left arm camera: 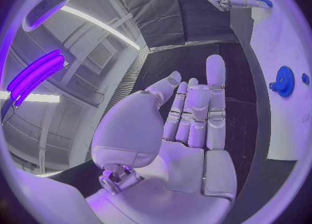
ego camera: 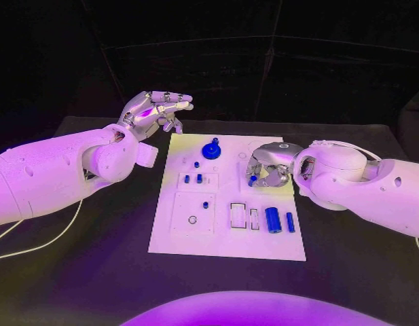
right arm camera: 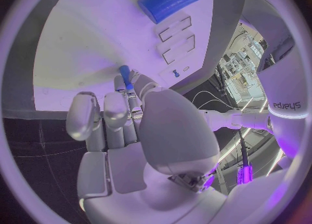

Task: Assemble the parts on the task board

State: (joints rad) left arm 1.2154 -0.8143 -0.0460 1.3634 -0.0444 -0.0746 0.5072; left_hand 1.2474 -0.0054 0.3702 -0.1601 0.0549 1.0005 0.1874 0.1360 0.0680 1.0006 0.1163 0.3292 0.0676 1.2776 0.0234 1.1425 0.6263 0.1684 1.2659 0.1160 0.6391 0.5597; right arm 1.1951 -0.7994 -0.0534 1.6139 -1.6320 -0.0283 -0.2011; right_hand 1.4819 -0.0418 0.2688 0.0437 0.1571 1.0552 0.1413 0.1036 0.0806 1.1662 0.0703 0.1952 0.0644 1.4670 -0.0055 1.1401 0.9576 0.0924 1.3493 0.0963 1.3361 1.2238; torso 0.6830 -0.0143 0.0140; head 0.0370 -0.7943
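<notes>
White task board (ego camera: 175, 238); blue parts (ego camera: 273, 220); black table (ego camera: 366, 272); silver right robot hand (ego camera: 268, 170)

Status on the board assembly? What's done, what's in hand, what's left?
Early to midway, I'd judge. Done: the blue gear stands on the board, and small pegs seem seated in their slots. In hand: the right hand pinches a small blue pin over the board. Left: the cylinder and bar lie loose beside empty slots. The left hand holds nothing.

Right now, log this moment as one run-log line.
left hand: open, raised off the task board | right hand: pinches small blue peg over board | blue gear: on board | assembly: unfinished
</notes>
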